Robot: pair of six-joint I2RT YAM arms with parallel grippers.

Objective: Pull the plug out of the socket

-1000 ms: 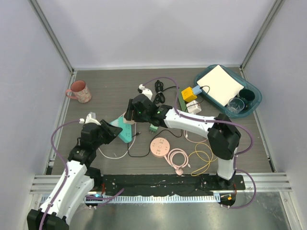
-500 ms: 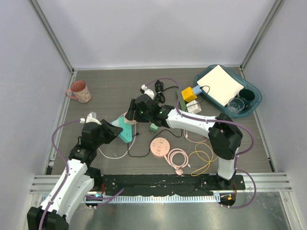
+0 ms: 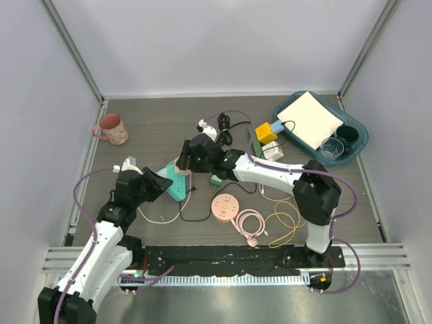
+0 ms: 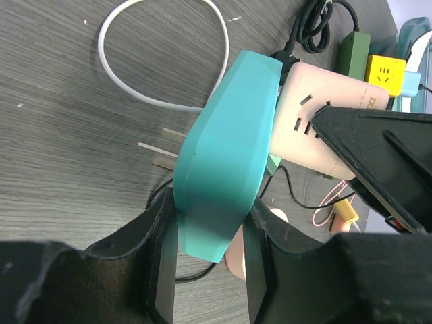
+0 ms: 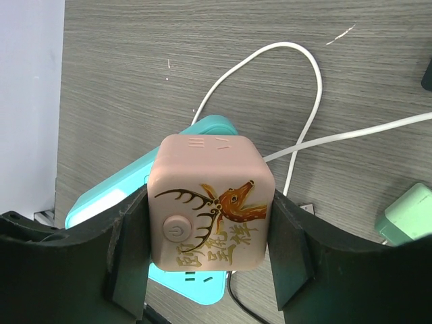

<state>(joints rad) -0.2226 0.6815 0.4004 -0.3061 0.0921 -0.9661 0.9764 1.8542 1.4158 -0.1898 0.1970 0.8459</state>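
Note:
A teal power strip (image 3: pixel 170 183) lies tilted left of the table's middle. My left gripper (image 3: pixel 156 183) is shut on its near end, and the strip (image 4: pixel 226 155) sits between the fingers (image 4: pixel 162 263) in the left wrist view. A pink cube plug (image 3: pixel 182 164) with a deer print sits against the strip's socket face. My right gripper (image 3: pixel 186 162) is shut on it, with the cube (image 5: pixel 210 202) clamped between both fingers (image 5: pixel 128 256) above the teal strip (image 5: pixel 111 202). The cube (image 4: pixel 317 128) touches the strip, and its prongs are hidden.
A white cable (image 4: pixel 162 101) loops beside the strip. Near it lie a green adapter (image 3: pixel 215 180), a round pink hub (image 3: pixel 225 206), coiled pink and yellow cables (image 3: pixel 270 223) and black cords (image 3: pixel 226 128). A pink mug (image 3: pixel 112 128) stands at the left, a yellow cube (image 3: pixel 266 132) and a teal tray (image 3: pixel 358 145) at the back right.
My right gripper and the pink cube have barely moved. The left gripper keeps its hold on the teal strip, almost unmoved.

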